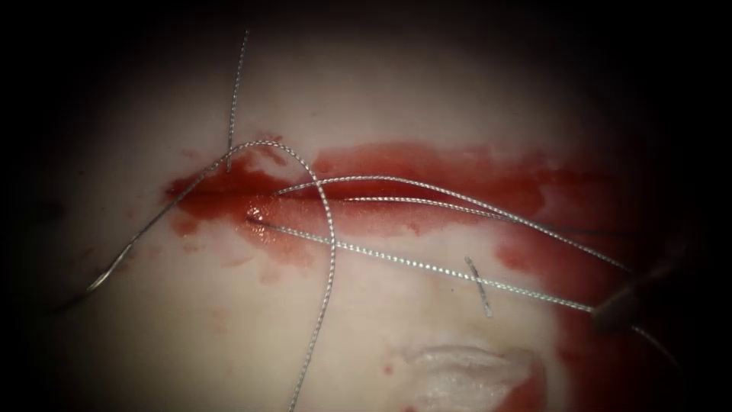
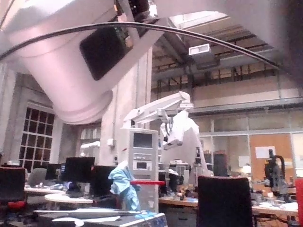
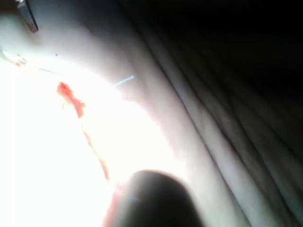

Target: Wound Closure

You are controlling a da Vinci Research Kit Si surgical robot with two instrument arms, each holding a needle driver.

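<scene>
The tissue [image 1: 381, 99] carries a horizontal cut [image 1: 358, 200] wet with red fluid [image 1: 457, 172]. Several strands of thread [image 1: 329, 229] loop across the cut. One taut strand runs from the cut's left part to my right tool [image 1: 614, 311], which sits dim at the right edge with its jaws shut on the thread. To the lower left of the cut, the thread runs to a shiny tip at the dark left edge. In the right wrist view the cut [image 3: 75, 105] shows as a red line, with a bit of thread [image 3: 124, 80] beside it.
A short cut end of thread [image 1: 479, 286] lies below the cut. A pale, whitish patch [image 1: 473, 374] marks the tissue near the bottom edge. The left wrist view looks out at a lab room with desks and another robot [image 2: 177, 127].
</scene>
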